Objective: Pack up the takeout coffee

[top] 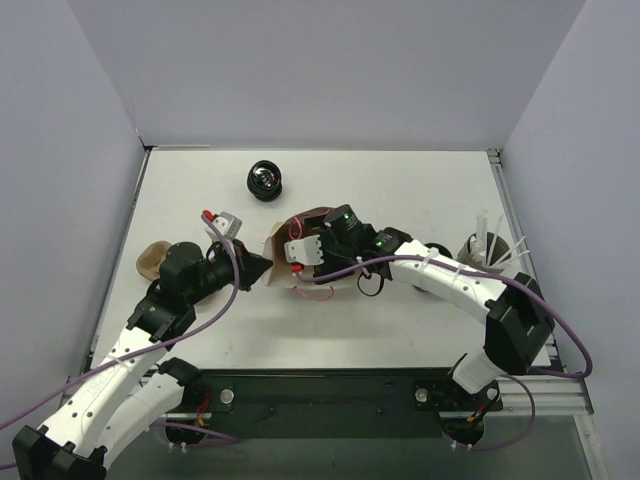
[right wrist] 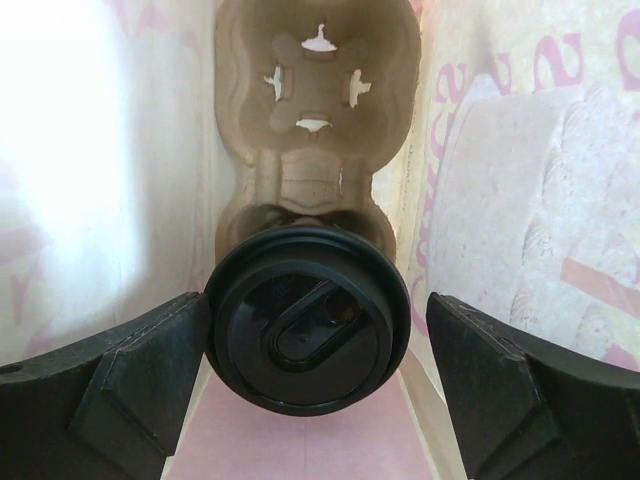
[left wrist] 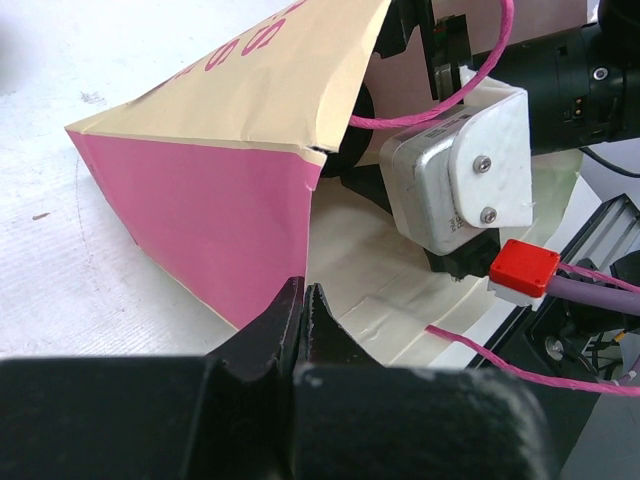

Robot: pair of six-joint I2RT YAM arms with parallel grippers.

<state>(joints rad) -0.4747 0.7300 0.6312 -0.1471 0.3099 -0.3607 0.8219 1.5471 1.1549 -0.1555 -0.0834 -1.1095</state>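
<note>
A pink paper bag stands mid-table with its mouth facing up. My left gripper is shut on the bag's edge, its fingers pressed together at the pink wall. My right gripper reaches inside the bag; in the top view the bag hides its fingers. It is open around a black lidded coffee cup that sits in the near slot of a brown cardboard carrier. The left finger touches the lid and the right finger stands apart. A second black cup stands on the table behind the bag.
A grey cup with white sticks stands at the right edge of the table. A tan cardboard piece lies by the left arm. The carrier's far slot is open. Pink string handles trail from the bag.
</note>
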